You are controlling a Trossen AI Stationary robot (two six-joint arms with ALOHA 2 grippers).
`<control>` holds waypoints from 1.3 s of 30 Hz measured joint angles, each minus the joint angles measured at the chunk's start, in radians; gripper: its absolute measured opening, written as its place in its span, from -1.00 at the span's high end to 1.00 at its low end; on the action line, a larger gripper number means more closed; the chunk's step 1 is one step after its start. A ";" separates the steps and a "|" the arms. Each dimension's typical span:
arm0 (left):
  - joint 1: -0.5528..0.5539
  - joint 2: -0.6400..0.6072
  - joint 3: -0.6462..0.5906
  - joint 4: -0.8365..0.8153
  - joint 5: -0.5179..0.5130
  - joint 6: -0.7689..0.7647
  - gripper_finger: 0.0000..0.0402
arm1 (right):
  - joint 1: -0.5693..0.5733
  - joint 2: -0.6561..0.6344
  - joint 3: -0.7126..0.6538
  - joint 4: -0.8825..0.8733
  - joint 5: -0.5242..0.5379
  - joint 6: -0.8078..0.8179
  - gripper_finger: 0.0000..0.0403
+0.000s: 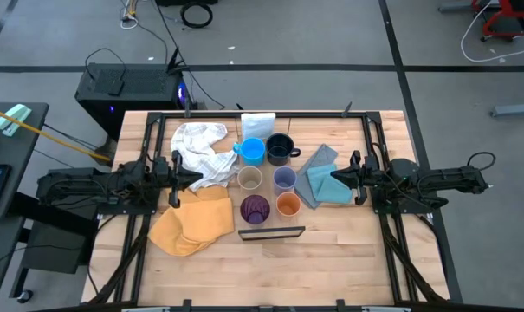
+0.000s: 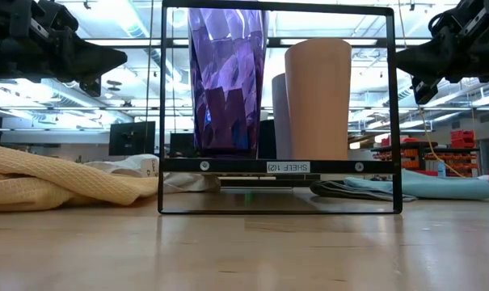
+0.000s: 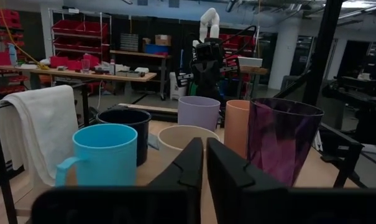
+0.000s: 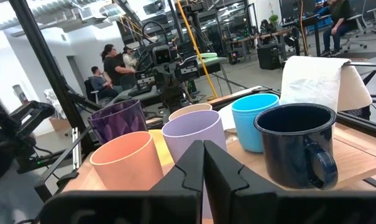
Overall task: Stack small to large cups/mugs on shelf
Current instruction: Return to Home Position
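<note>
Six cups stand on the shelf (image 1: 273, 232), in two files of three, none inside another.
- Far end: light blue mug (image 1: 253, 151) and navy mug (image 1: 281, 148).
- Middle: tan cup (image 1: 249, 178) and lavender cup (image 1: 284, 178).
- Frame end: dark purple tumbler (image 1: 255, 209) and orange cup (image 1: 287, 204).

All are upright and close-packed. The tumbler is faceted and see-through; the others look plain and opaque. The shelf lies mid tabletop (image 1: 331, 260).

My read is that placing is done. No cup is loose on the tabletop, so only parking the arms seems left.

The left tool (image 1: 195, 176) hangs left of the shelf above the white cloth (image 1: 201, 147), pinched closed and empty. The right tool (image 1: 334, 176) hangs above the blue cloth (image 1: 326, 182), likewise closed and empty.
</note>
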 joint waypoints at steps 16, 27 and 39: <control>0.000 0.000 0.000 0.000 0.000 0.000 0.82 | 0.000 0.000 0.000 0.000 0.000 0.000 0.93; 0.000 0.000 0.000 0.000 0.000 0.000 0.89 | 0.000 0.000 0.000 0.000 0.000 0.000 0.92; 0.000 0.000 0.000 0.000 0.000 0.000 0.83 | 0.000 0.000 0.000 0.000 0.000 0.000 0.92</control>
